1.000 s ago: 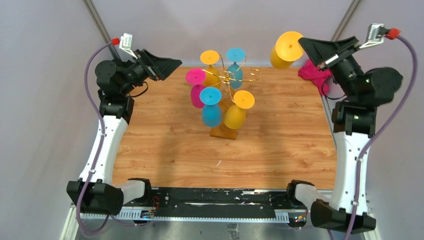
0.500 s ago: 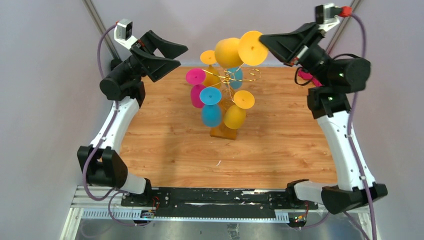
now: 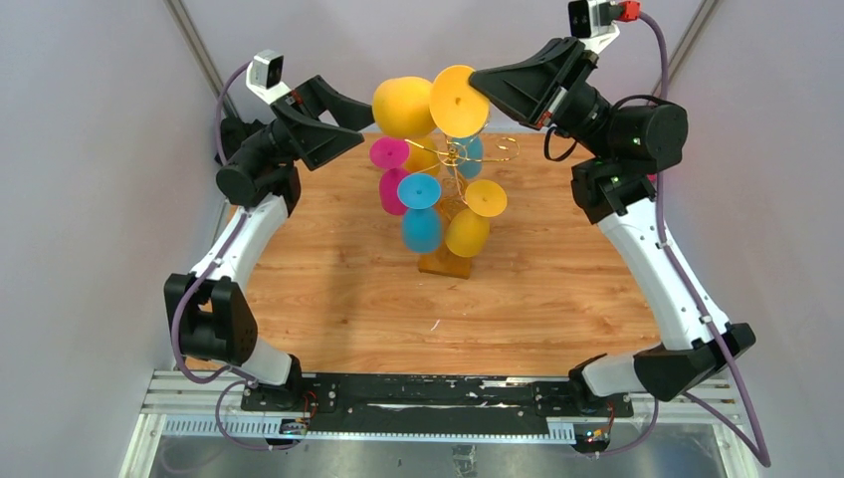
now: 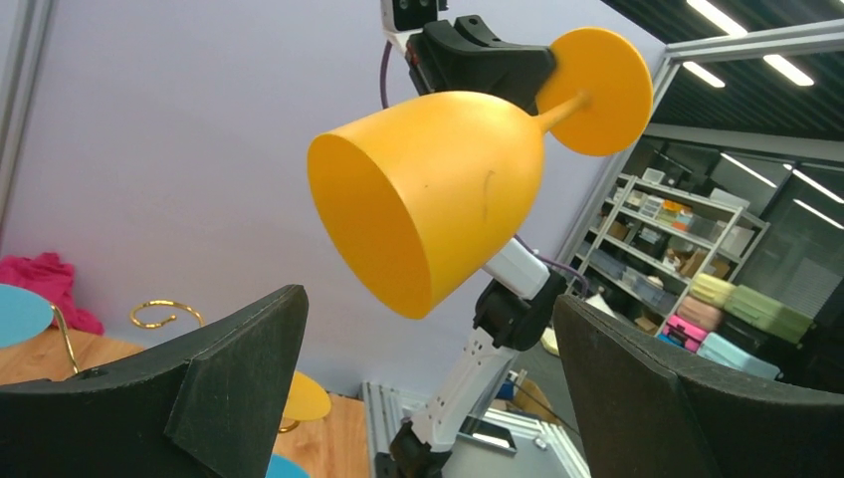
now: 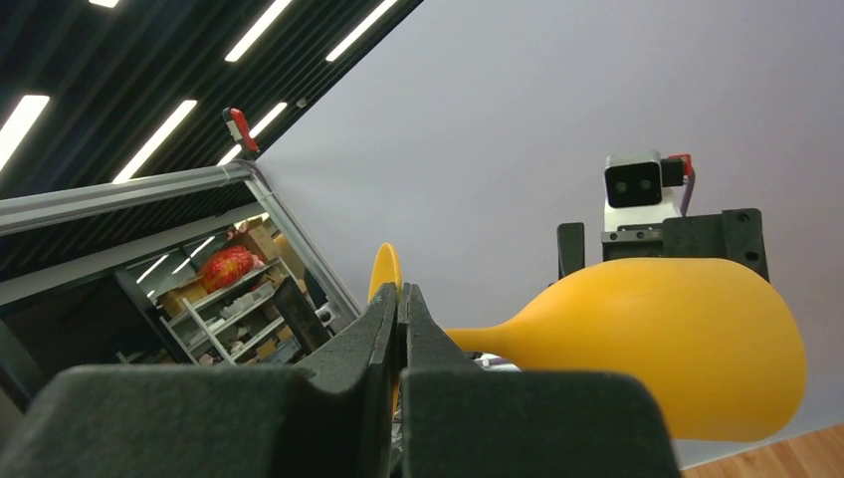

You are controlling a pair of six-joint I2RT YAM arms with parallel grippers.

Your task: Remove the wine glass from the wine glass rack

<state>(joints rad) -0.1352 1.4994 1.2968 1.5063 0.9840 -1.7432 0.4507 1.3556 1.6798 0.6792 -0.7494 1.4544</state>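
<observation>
An orange wine glass (image 3: 403, 107) hangs sideways in the air above the wine glass rack (image 3: 460, 151), bowl to the left. My right gripper (image 3: 480, 82) is shut on the rim of its round foot (image 3: 459, 101). In the right wrist view the gripper (image 5: 400, 299) pinches the foot's edge (image 5: 384, 267), and the stem and bowl (image 5: 667, 349) stretch to the right. My left gripper (image 3: 364, 119) stands open just left of the bowl, not touching it. In the left wrist view the bowl (image 4: 438, 189) faces the wide-apart fingers (image 4: 209, 388) from above.
The gold wire rack stands on a wooden base (image 3: 445, 264) mid-table. Several glasses hang on it: pink (image 3: 390, 154), blue (image 3: 420, 189), orange (image 3: 485, 197). A pink cloth (image 4: 45, 274) lies at the table's far edge.
The right arm has swung left, carrying the orange glass from the far right corner to above the rack. The left arm has risen and reached toward the bowl, still open.
</observation>
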